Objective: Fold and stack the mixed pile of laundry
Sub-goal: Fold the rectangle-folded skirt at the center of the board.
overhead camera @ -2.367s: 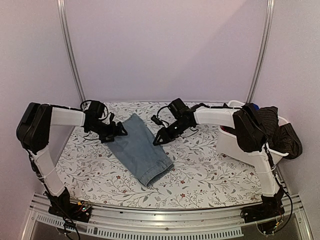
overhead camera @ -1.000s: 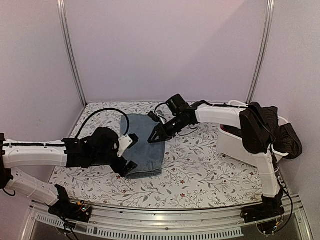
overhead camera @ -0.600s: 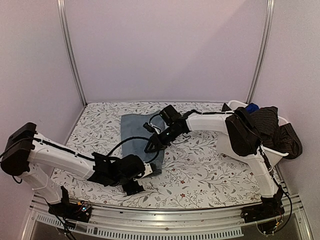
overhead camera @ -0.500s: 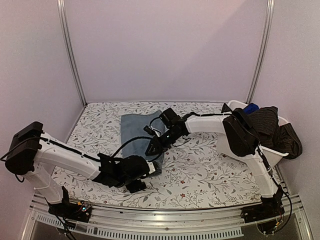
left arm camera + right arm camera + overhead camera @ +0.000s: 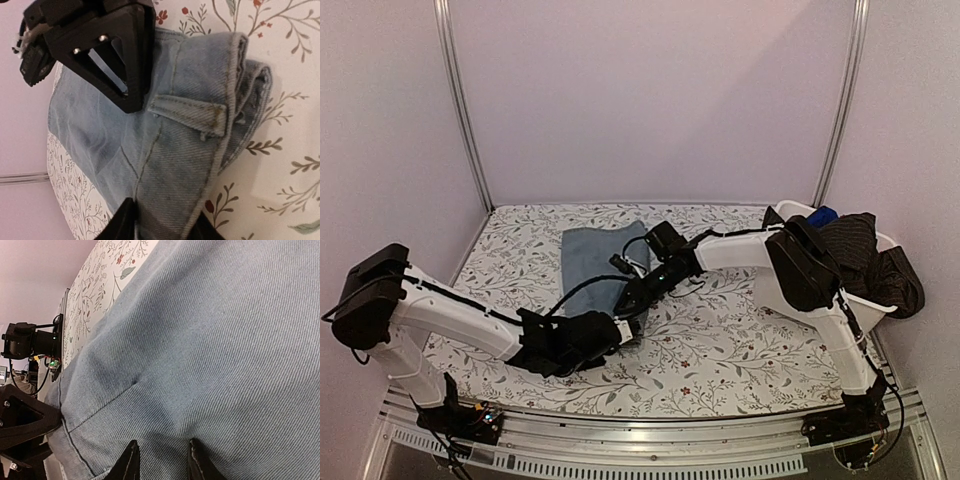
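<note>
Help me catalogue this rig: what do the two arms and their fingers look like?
The left arm and right arm have white tubular links joined by bulky black joint housings, with thin black cables looping near the wrists. The fingers are matte black and triangular, with a cut-out window and small screws.
</note>
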`<state>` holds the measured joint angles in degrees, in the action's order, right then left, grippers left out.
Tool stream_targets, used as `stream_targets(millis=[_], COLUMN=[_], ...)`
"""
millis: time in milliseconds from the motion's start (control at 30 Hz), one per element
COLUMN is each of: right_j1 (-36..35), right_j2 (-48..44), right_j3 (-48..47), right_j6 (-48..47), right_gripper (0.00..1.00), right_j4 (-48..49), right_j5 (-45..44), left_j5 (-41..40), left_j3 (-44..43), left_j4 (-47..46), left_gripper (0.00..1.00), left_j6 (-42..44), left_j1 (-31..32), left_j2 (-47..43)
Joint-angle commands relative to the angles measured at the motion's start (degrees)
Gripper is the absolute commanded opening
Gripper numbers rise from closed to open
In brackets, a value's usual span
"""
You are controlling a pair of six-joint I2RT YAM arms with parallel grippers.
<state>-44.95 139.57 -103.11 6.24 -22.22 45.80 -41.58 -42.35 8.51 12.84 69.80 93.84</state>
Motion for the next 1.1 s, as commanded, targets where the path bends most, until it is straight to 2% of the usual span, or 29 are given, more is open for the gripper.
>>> stream_targets(millis=[0, 67, 300, 333, 367, 400, 433, 567, 700, 867, 967, 1067], right_j1=[-0.3, -0.3, -0.4, -0.4, -0.4, -0.4, -0.4, -0.4, -0.5, -0.4, -0.4, -0.5], right_j2=[0.3, -0.7, -5.4, -6.0, -6.5, -6.8, -6.8, -5.5, -4.8, -4.1, -4.0, -3.7], right_j3=[4.6, 5.2, 9.1, 10.0, 10.9, 11.2, 11.3, 10.8, 10.5, 10.4, 10.5, 10.6], right_j6=[-1.8, -2.1, -3.6, -3.7, -3.9, -4.1, -4.3, -4.3, -3.6, -3.6, -3.7, -3.8], right_gripper=[0.32, 0.32, 0.32, 0.32, 0.32, 0.32, 0.32, 0.32, 0.32, 0.32, 0.32, 0.32], right_j4=[-6.1, -6.2, -6.5, -6.4, -6.4, -6.4, -6.7, -6.6, -6.1, -6.4, -6.6, -6.6], right_j5=[-2.9, -2.7, -1.7, -2.0, -2.1, -2.4, -2.7, -2.9, -2.6, -2.6, -2.6, -2.4], left_j5=[4.7, 6.7, 16.0, 16.2, 16.3, 16.4, 16.2, 16.1, 13.8, 7.2, 1.9, -2.5], left_j3=[0.3, -0.3, -3.7, -3.7, -3.7, -3.6, -3.2, -1.6, -2.6, -2.9, -1.9, -1.6], left_j4=[0.1, 1.6, 8.9, 10.2, 11.7, 13.2, 14.0, 13.4, 12.3, 9.3, 6.9, 4.3], left_gripper=[0.13, 0.01, 0.0, 0.08, 0.26, 0.37, 0.45, 0.68, 0.76, 0.76, 0.71, 0.62], left_j6=[3.5, 3.5, 0.4, -0.2, -1.0, -1.8, -2.2, -2.2, -3.6, -5.4, -4.7, -3.1], left_j1=[0.5, 0.2, 0.2, 0.1, 0.2, 0.6, 1.1, 3.7, 4.3, 3.7, 3.3, 2.6], left_j2=[-5.8, -6.0, -7.5, -7.8, -7.8, -7.8, -7.7, -6.5, -0.4, 6.2, 7.6, 8.4])
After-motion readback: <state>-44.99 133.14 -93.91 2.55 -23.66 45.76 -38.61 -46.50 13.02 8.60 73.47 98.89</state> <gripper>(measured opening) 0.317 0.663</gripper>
